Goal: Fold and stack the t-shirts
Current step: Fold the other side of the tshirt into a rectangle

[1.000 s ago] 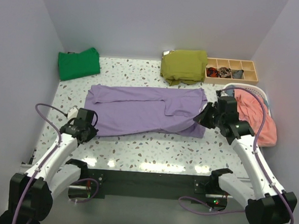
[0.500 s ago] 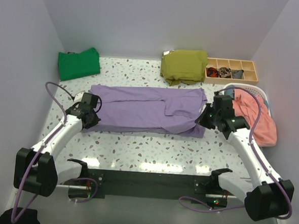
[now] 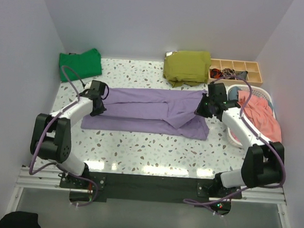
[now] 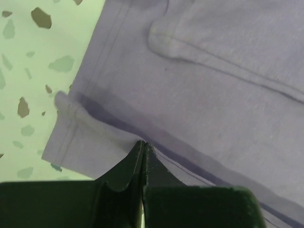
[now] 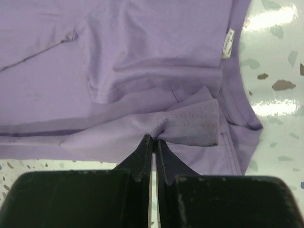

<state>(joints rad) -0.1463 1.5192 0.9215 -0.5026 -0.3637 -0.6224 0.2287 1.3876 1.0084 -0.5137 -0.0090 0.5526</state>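
At either end of the lavender t-shirt [image 3: 142, 111], we held both pairs of jaws pinched shut on its edge, apparently to fold it evenly lengthwise.

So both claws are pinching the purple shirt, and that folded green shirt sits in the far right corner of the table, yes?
Not quite. The green shirt lies in the far left corner, as the top view shows. Both the left gripper and right gripper do pinch the purple shirt.
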